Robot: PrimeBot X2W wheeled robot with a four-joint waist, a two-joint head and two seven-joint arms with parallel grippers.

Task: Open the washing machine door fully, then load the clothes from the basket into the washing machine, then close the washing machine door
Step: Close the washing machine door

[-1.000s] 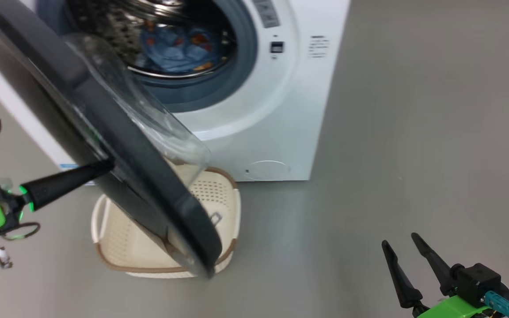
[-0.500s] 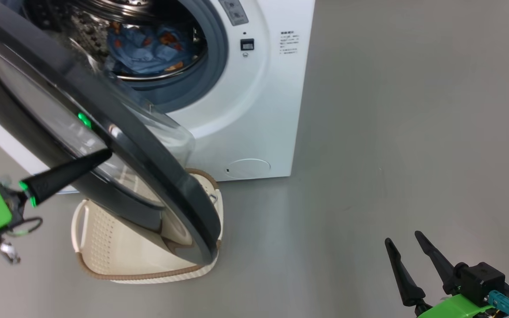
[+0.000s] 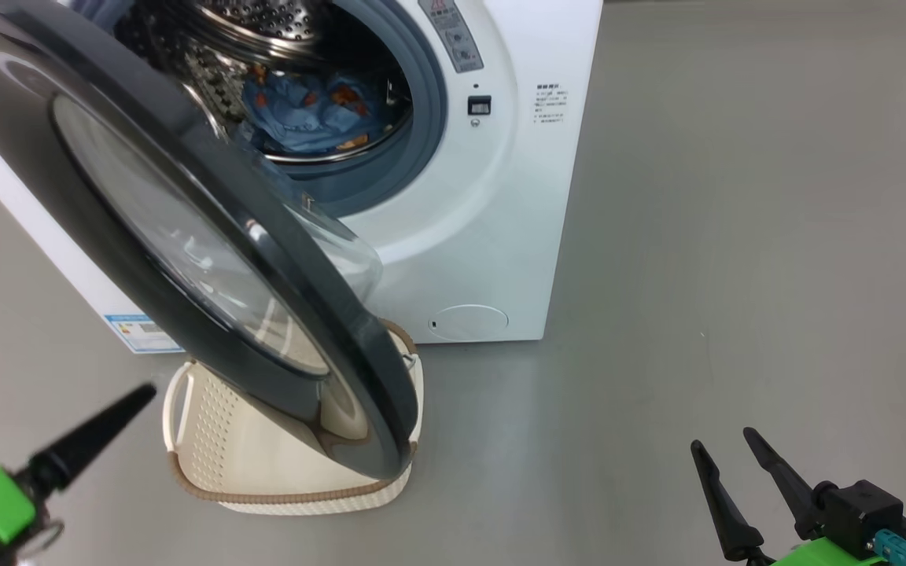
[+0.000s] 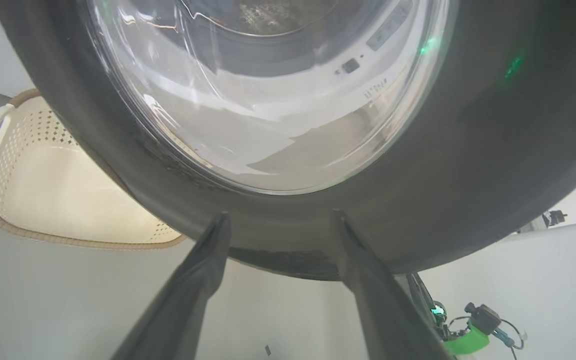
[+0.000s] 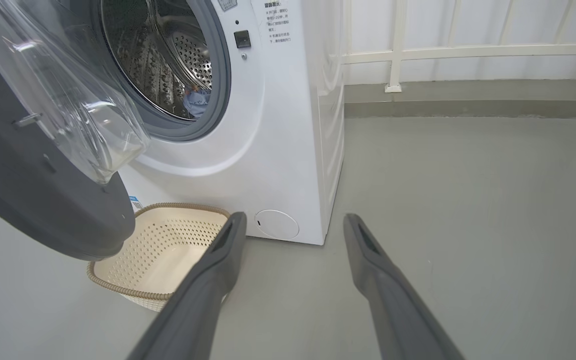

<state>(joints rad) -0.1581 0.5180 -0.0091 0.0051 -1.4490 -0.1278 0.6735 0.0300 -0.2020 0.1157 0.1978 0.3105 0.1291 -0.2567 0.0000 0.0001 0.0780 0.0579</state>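
My left claw (image 4: 280,220) is at the lower left of the head view. One long dark finger (image 3: 91,436) slants up and to the right from the green wrist block and is clear of everything. In the left wrist view its two fingers stand apart with nothing between them, and the tips show against the lower rim of the large round glossy black door (image 3: 185,236) with its bulging clear glass window.

The door is part-way open. It runs from the upper left of the head view down to the centre, and there its lower edge overlaps the small cream perforated plastic basket (image 3: 209,409) with the brown woven-look rim. The basket sits on the grey floor (image 3: 736,236), just in front of the big white front-loading washing machine (image 3: 500,196).

A light blue garment (image 3: 311,110) with orange prints lies inside the steel perforated drum (image 3: 264,23), at the top centre of the head view.

My right claw (image 3: 723,440) is at the lower right of the head view, with its fingers pointing up and slightly left. They are spread and hold nothing, over bare floor and well apart from the machine. In the right wrist view they frame the round filter cap (image 5: 277,224) low on the washer's front.
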